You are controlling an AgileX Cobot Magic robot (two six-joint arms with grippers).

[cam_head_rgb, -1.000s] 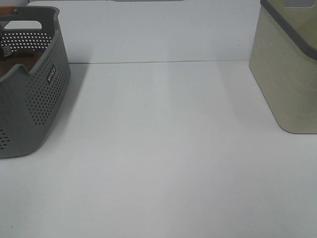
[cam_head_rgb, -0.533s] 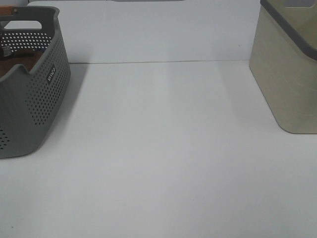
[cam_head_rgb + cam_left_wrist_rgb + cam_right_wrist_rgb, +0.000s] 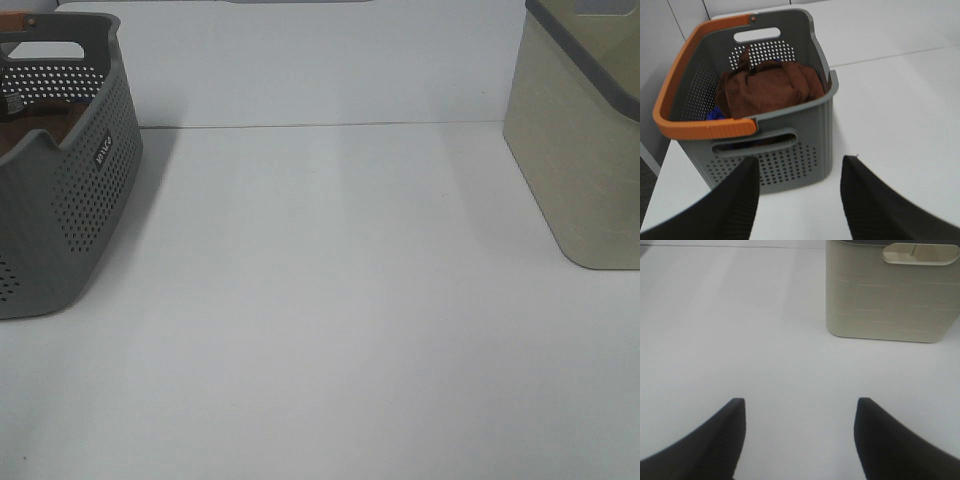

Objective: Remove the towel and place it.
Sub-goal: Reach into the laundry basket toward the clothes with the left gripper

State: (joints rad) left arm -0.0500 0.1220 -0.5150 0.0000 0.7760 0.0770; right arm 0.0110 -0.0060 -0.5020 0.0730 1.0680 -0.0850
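The left fingers [image 3: 735, 200] are spread wide apart and hold nothing. They hang just outside the grey plastic basket full of little holes [image 3: 790, 145]. The dark red-brown soft towel [image 3: 767, 87] lies bunched up inside that basket, on top of a blue thing [image 3: 714, 114].

Here is what could go wrong. The fingers have to go up and over the wall, so they could bump it or the orange handle [image 3: 675, 95] and push the basket. The basket stands near the left edge of the bench, so a hard push could slide it off. The towel is all in a heap. A pinch may catch only 1 thin fold and the towel could slip back down. A deep pinch may catch the blue thing too. The towel could also snag on the rim and tip the basket.

The right fingers [image 3: 720, 440] are wide apart too and hold nothing. If they stay low, a hanging towel could land on them.

The white flat bench [image 3: 330, 300] is smooth, so things may slide on it. In the high view the basket is at the left and a tall pale beige plastic bin with a dark grey rim [image 3: 580, 170] is at the right, well apart. A plain white wall [image 3: 300, 60] stands behind. A strip of dark floor [image 3: 645, 172] shows past the left edge.
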